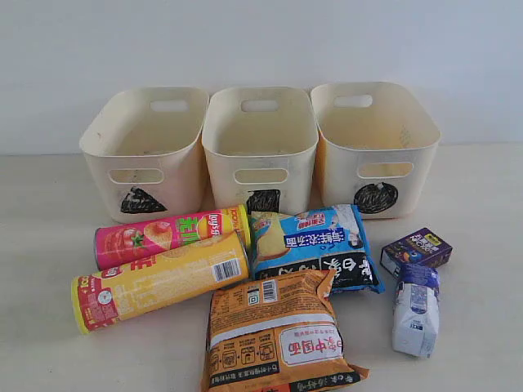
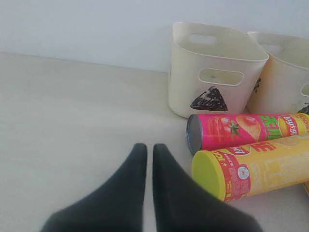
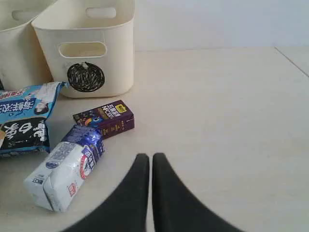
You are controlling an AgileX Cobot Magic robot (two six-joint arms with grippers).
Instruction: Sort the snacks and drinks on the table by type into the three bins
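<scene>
I see three cream bins standing upright in a row at the far side of the pale tabletop (image 1: 49, 245): the left bin (image 1: 176, 192), middle bin (image 1: 225, 184) and right bin (image 1: 347, 192), each with a black scribbled patch on its near wall. Nearer, on the left, the pink canister (image 1: 167, 235) and yellow canister (image 1: 159, 282) lie on their sides, touching. The blue-black packet (image 1: 315, 247) lies flat in the middle, with the orange packet (image 1: 274, 335) overlapping its near edge. On the right the purple box (image 1: 417, 249) lies just beyond the white-and-blue pack (image 1: 415, 310).
</scene>
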